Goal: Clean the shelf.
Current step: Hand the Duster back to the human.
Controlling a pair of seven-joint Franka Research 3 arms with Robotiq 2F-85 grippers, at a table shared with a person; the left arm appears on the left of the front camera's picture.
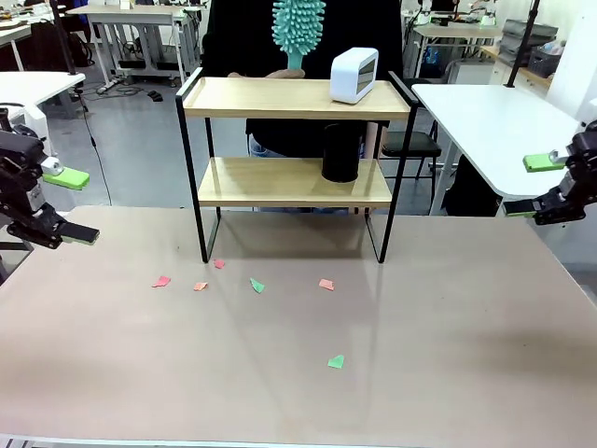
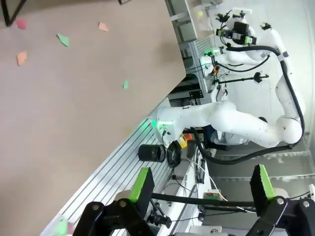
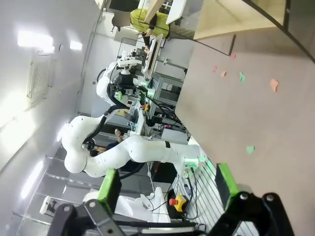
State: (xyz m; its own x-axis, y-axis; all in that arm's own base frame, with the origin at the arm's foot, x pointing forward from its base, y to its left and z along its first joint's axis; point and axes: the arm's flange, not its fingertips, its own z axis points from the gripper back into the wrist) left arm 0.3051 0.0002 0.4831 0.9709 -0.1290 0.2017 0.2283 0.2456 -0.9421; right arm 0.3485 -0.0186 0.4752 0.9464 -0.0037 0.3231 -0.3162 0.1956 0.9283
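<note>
Two tools, both with jaws apart and gripping nothing: left tool [image 1: 65, 207] at 9 o'clock of the worktop [image 1: 448, 373], right tool [image 1: 534, 187] at 3 o'clock. One shelf [image 1: 289, 98], two boards, stands at 12 o'clock on the worktop, between the tools and well apart from each. On it: one white clock [image 1: 354, 75] on top, one black cylinder [image 1: 340, 152] on the lower board. One teal brush [image 1: 298, 28] at the top board's rear edge. Six paper scraps [image 1: 256, 285] lie before the shelf.
</note>
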